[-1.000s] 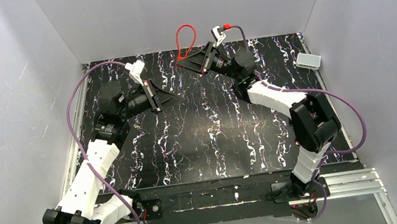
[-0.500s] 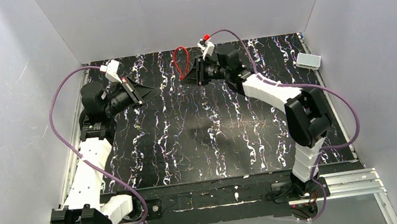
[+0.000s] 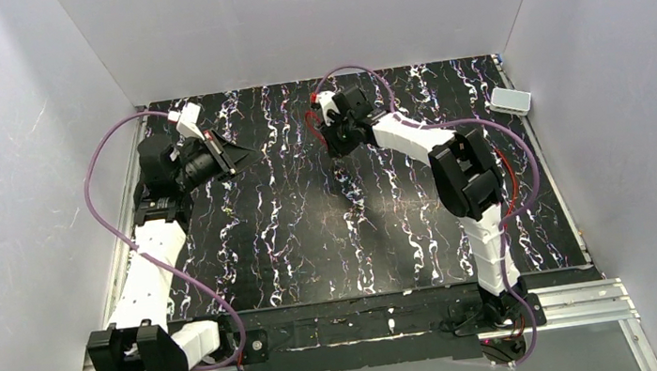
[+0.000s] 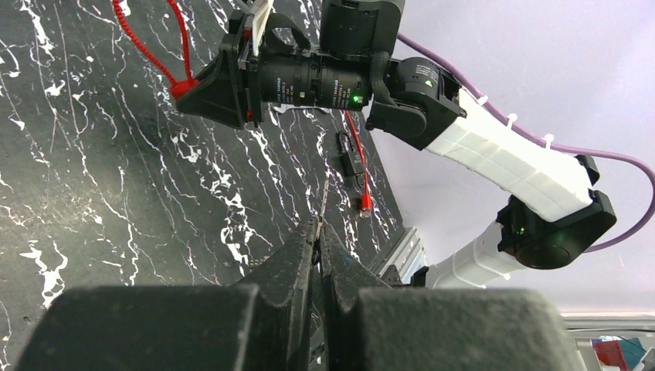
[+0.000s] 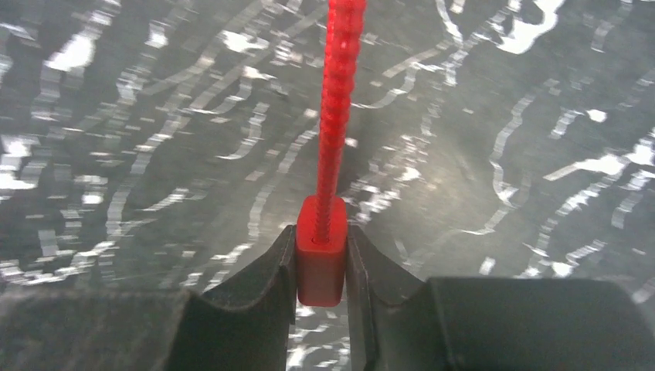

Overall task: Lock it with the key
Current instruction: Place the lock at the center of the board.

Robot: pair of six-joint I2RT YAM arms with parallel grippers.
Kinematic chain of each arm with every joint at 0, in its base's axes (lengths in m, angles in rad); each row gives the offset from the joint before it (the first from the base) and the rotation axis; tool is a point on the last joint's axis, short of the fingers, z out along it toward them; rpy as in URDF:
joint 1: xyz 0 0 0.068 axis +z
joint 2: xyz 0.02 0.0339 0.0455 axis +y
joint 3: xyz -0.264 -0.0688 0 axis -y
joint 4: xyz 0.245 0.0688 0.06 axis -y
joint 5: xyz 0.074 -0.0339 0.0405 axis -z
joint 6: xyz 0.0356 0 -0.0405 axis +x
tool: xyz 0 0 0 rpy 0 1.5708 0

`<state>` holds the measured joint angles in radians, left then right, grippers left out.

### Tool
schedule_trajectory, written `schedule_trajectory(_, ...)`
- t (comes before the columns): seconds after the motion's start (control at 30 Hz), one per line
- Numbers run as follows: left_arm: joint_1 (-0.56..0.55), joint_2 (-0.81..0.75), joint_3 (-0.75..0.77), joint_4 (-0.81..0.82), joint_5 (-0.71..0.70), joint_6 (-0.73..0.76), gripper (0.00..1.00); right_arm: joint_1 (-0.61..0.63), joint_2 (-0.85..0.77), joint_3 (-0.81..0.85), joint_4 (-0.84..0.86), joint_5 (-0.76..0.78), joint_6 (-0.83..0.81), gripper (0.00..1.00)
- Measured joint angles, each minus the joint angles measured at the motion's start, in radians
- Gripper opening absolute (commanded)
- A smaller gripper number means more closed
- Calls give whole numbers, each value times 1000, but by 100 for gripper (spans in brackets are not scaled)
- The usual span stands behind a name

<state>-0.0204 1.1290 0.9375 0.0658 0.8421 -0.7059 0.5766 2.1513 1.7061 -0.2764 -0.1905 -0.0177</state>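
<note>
My right gripper [image 5: 322, 246] is shut on a small red lock body [image 5: 320, 270], from which a red ribbed cable [image 5: 337, 100] runs away over the black marbled table. In the top view the right gripper [image 3: 326, 131] is at the table's back middle with the red cable [image 3: 309, 122] beside it. In the left wrist view the lock body [image 4: 183, 85] sits at the right gripper's tip and the cable loop [image 4: 147, 42] trails off it. My left gripper [image 4: 317, 228] is shut on a thin metal key [image 4: 324, 202], whose tip sticks out past the fingertips. It points towards the lock from the back left [image 3: 240, 151], well apart from it.
A white box [image 3: 511, 101] lies at the table's back right edge. A thin red wire with a small black piece [image 4: 354, 164] lies on the table near the right arm. Grey walls close in the table on three sides.
My right arm has swung left and lowered, carrying the red lock from up by the back wall down over the table. My left arm has pulled back to the back left corner.
</note>
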Motion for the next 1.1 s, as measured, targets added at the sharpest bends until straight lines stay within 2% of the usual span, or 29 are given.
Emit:
schedule_trajectory(0.13,1,37,0,1,0,8,0,8,17,6,-38,175,-156,8)
schedule_trajectory(0.23,2,66,0,3,0,8,0,13,17,-3,2,296,-272,9)
schedule_trajectory(0.37,2,95,0,7,1,7,0,19,17,-21,41,384,-401,9)
schedule_trajectory(0.8,6,98,0,17,5,7,0,51,23,-84,152,433,-646,15)
schedule_trajectory(0.93,8,98,0,17,6,7,0,65,51,-84,198,452,-716,30)
schedule_trajectory(1.07,12,98,0,17,8,7,0,74,80,-91,220,460,-772,33)
schedule_trajectory(1.1,12,98,0,17,8,7,0,77,81,-97,227,463,-787,37)
